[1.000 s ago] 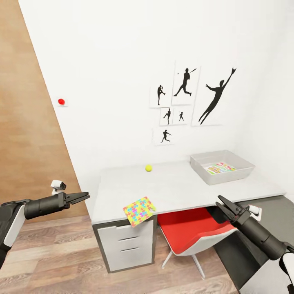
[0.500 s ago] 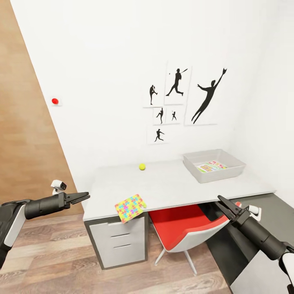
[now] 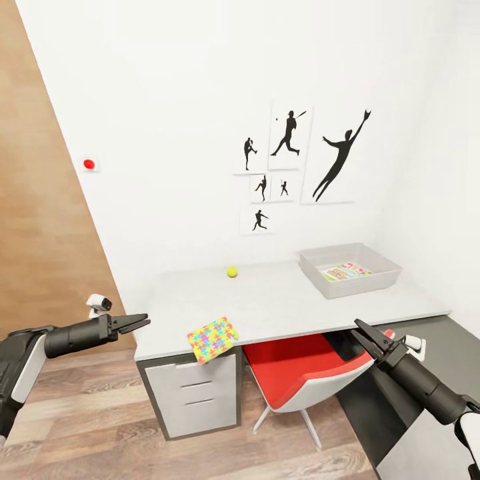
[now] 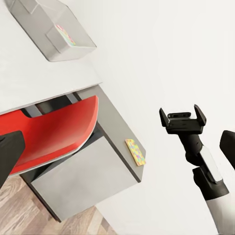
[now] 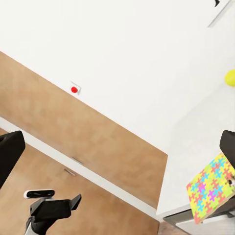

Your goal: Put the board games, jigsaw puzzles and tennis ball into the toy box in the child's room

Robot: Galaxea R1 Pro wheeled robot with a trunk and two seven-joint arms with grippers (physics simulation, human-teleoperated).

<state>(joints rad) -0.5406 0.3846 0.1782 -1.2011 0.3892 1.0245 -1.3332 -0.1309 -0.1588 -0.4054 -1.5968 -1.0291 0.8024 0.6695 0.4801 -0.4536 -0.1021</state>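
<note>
The whole scene slid left and up a little from 1 s ago to 0.5 s ago, so the robot's head or base moved, not the furniture. Over the last 0.5 s it's steady; only the left arm has drifted a touch inward. Looks to me like the approach to the table (image 3: 280, 313) is abt done and picking can start.

Left gripper (image 3: 137, 323) hangs off the table's left end, fingers wide open, nothing in them. Right gripper (image 3: 363, 333) is in front of the red chair (image 3: 300, 373), jaws parted, empty too.

On the table: 1 jigsaw puzzle (image 3: 212, 338) sits at the front edge, a corner overhanging the drawers. The tennis ball (image 3: 232, 271) is near the back wall. The toy box (image 3: 350, 270) is at the right end w/ a colourful flat item already inside; can't tell if it's a game or puzzle.

Left wrist view adds what the head misses: a small colourful box (image 4: 135, 152) lying on a low grey block past the chair, plus the right gripper (image 4: 182, 116) seen from across. Right wrist view catches the puzzle (image 5: 210, 188), the ball (image 5: 230, 77) and the left gripper (image 5: 54, 205) against wood panelling.
</note>
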